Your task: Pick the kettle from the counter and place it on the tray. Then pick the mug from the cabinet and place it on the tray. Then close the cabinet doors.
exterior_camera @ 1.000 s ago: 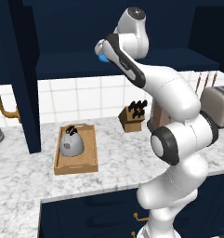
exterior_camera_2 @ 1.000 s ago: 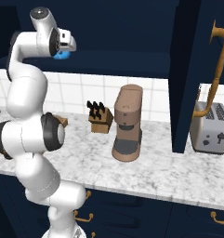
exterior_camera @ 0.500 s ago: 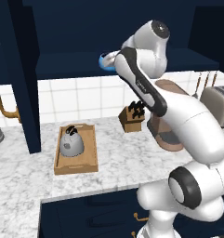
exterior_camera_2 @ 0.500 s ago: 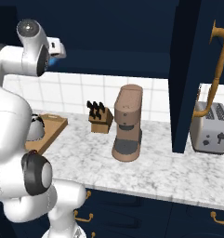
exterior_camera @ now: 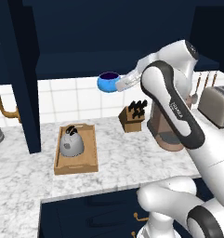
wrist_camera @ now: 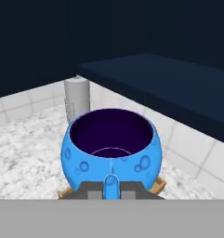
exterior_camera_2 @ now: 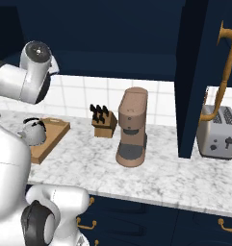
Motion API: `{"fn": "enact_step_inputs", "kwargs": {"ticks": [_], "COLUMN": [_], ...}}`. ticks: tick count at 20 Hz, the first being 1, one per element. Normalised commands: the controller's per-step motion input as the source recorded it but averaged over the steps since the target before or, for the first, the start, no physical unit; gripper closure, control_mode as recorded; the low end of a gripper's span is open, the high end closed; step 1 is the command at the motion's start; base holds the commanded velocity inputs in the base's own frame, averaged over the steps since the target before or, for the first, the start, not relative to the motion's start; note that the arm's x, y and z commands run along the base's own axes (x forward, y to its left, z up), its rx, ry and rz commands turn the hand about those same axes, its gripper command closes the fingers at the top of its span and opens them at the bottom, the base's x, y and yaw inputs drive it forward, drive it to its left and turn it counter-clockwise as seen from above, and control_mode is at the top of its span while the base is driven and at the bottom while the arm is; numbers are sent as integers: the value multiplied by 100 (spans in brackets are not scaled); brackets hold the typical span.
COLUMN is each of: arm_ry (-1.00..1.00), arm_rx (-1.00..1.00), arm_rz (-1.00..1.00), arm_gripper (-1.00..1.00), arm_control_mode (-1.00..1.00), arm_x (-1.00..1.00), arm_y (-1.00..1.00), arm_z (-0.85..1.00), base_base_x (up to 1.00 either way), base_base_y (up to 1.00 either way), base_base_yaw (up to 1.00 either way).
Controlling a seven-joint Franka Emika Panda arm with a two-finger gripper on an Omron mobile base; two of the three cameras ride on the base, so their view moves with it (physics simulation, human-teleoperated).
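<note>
Between the jaws, the mug (wrist_camera: 111, 148) sits upright, its handle pinched at their tips in the hand view; the gripper (exterior_camera: 119, 84) carries it in open air, high above the worktop (exterior_camera: 127, 160) and apparently clear of the cabinet (exterior_camera: 108, 32). Below and to the left, the tray (exterior_camera: 76, 162) lies flat on the marble with the kettle (exterior_camera: 70, 142) at its left side, about midway along, the near end bare. Farther off stand a knife block (exterior_camera: 134, 116) and a coffee machine (exterior_camera_2: 132, 127), well apart from the tray.

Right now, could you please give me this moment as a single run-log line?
kettle: on tray | mug: held in gripper, in the air right of tray | cabinet doors: open
</note>
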Motion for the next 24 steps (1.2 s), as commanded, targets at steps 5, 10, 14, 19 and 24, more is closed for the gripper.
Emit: {"fn": "enact_step_inputs", "kwargs": {"ticks": [5,10,14,19,24], "arm_ry": [2,2,0,0,0], "arm_rx": [0,0,0,0,0], "arm_rz": [26,15,10,8,6], "arm_gripper": [100,100,100,100,100], "arm_control_mode": [-100,-100,-100,-100,-100], "arm_x": [-59,-10,0,0,0], "arm_y": [26,10,10,17,21], "arm_z": [-33,-54,-75,-86,-81], "base_base_x": [0,0,0,0,0], "base_base_y": [0,0,0,0,0], "base_base_yaw": [0,0,0,0,0]}}
